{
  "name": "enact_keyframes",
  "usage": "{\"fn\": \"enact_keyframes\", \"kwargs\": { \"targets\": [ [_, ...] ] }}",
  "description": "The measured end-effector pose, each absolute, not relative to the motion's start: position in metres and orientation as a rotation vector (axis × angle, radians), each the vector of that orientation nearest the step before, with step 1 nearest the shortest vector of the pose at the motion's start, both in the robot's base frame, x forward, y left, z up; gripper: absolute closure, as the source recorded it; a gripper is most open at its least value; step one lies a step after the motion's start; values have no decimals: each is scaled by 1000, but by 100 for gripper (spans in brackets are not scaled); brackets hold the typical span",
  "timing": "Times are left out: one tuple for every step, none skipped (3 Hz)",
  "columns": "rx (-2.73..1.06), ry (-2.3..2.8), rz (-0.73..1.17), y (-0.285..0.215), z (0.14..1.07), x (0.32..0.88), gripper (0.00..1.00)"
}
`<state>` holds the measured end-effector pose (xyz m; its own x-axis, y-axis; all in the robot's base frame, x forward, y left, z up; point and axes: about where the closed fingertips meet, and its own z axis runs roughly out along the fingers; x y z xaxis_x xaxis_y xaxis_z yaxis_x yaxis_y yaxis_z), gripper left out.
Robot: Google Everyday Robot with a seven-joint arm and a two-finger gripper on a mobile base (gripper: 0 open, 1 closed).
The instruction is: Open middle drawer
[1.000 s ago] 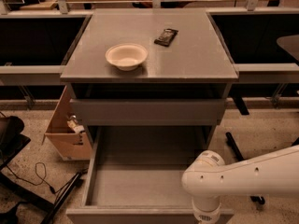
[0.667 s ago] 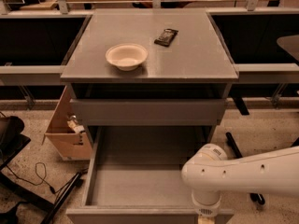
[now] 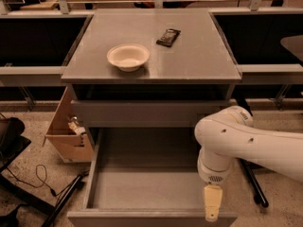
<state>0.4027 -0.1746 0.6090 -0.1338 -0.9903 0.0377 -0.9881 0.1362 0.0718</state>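
We are seeing the arm's white joint sitting higher and further toward 3 o'clock than a second ago, with more of the gripper showing. It is hanging at 5 o'clock over the front right edge of the middle drawer, which is standing pulled well out. We cannot tell whether the gripper is open or closed. Toward 12 o'clock, a white bowl and a dark packet are resting on the cabinet top.
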Motion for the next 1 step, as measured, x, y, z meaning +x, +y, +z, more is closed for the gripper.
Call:
{"fn": "enact_keyframes", "kwargs": {
  "targets": [
    [2054, -2355, 25, -183, 643, 416, 0]
  ]
}}
